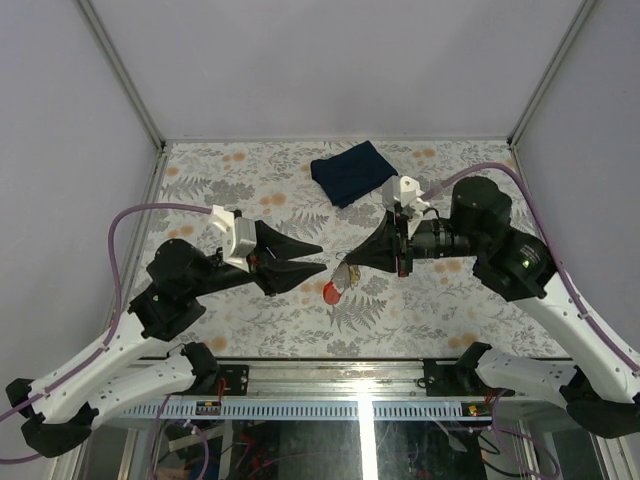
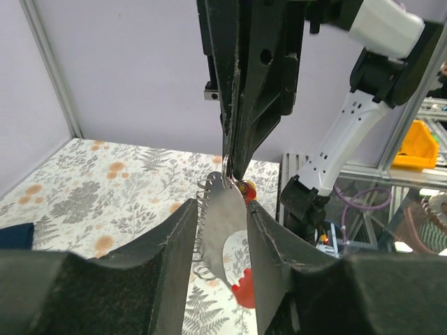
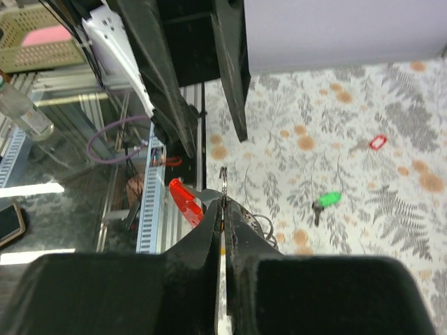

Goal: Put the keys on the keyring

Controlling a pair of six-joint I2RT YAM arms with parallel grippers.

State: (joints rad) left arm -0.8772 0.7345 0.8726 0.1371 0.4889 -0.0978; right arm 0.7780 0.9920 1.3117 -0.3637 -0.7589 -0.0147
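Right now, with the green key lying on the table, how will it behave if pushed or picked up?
The green key looks small and flat, so it would likely slide, not roll. Lying flat on the table, it probably offers little edge to pinch. Its plastic-looking head suggests it is light and easily flicked away.

the left arm [image 1: 150, 300] is extended in from the left and the right arm [image 1: 520, 265] from the right, both levelled high toward the middle, tip facing tip. the left gripper [image 1: 322, 257] is held with its fingers [image 2: 176, 244] parted. the right gripper [image 1: 352, 263] is pressed together, its fingers [image 3: 241, 230] laid flat against each other, near the left tips.
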